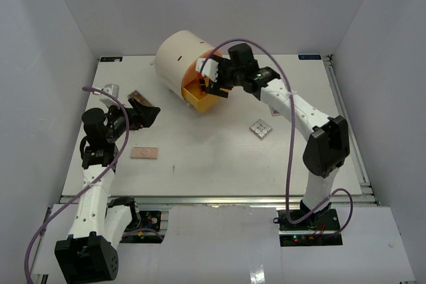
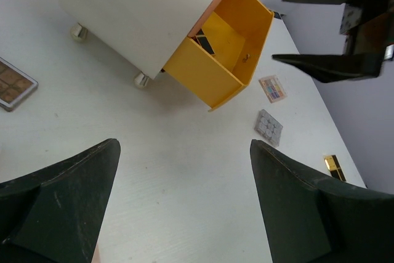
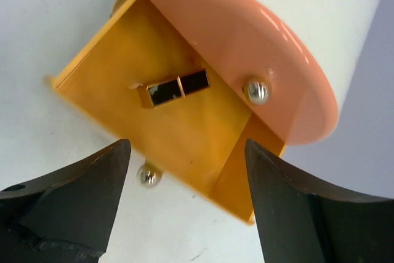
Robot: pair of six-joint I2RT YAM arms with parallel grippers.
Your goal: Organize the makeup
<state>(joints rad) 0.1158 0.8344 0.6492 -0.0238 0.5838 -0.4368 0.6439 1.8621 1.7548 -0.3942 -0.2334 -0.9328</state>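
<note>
A black-and-gold case (image 3: 177, 87) lies inside the open yellow drawer (image 3: 154, 109) of the cream drawer unit (image 1: 178, 54). My right gripper (image 3: 186, 146) hovers just above that drawer (image 1: 198, 96), open and empty; in the top view it (image 1: 214, 82) is at the drawer's mouth. My left gripper (image 2: 184, 146) is open and empty over bare table at the left (image 1: 146, 115). On the table lie a grey square palette (image 1: 261, 128), a colour palette (image 2: 271, 88), a brown palette (image 2: 13, 83), a flat pinkish-tan palette (image 1: 144, 153) and another black-and-gold case (image 2: 334, 167).
The drawer unit stands upright at the back centre, its drawer pointing toward the near right. A small grey-white item (image 1: 110, 90) sits at the far left. White walls enclose the table (image 1: 219, 164) on three sides.
</note>
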